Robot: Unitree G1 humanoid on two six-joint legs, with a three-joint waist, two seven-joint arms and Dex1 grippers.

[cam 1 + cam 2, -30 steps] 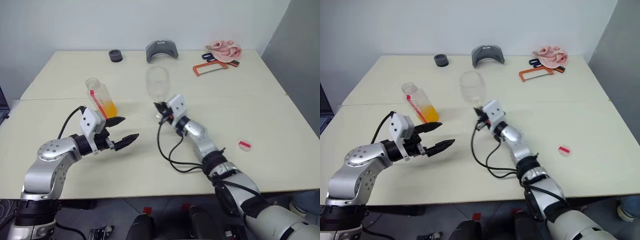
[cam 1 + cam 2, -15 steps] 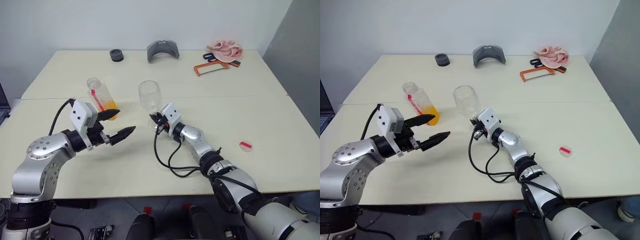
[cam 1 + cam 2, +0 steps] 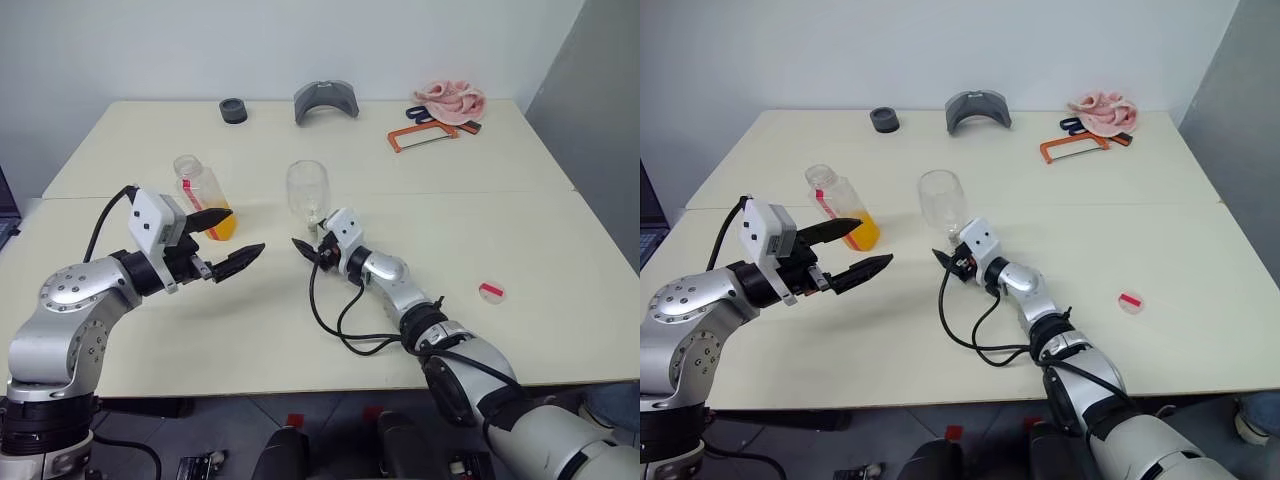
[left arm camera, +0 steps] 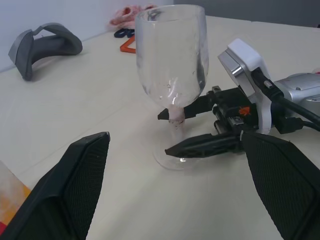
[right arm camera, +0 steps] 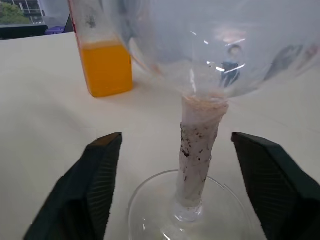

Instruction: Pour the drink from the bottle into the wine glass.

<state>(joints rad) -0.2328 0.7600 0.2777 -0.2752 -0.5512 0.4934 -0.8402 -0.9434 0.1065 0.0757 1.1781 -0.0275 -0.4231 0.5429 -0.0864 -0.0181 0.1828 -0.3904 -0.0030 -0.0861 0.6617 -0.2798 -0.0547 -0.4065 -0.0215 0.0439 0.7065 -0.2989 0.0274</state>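
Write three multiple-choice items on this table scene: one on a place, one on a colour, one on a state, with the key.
1. Where does the wine glass stand?
A. beside the hacksaw
B. at the right gripper
C. on the pink cloth

2. What colour is the drink in the bottle?
A. orange
B. green
C. clear

3. How is the right gripper?
A. shut on the stem
B. shut on the bottle
C. open

Key: 1 B, its foot lies at those fingertips. 2 A, orange liquid fills the bottle's lower part. 3 C, the fingers stand clear of the stem on both sides.

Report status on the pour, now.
Both tools open: left tool near bottle, right tool astride the glass stem, not gripping. Glass upright, empty. Bottle uncapped, juice inside. Nothing between them.
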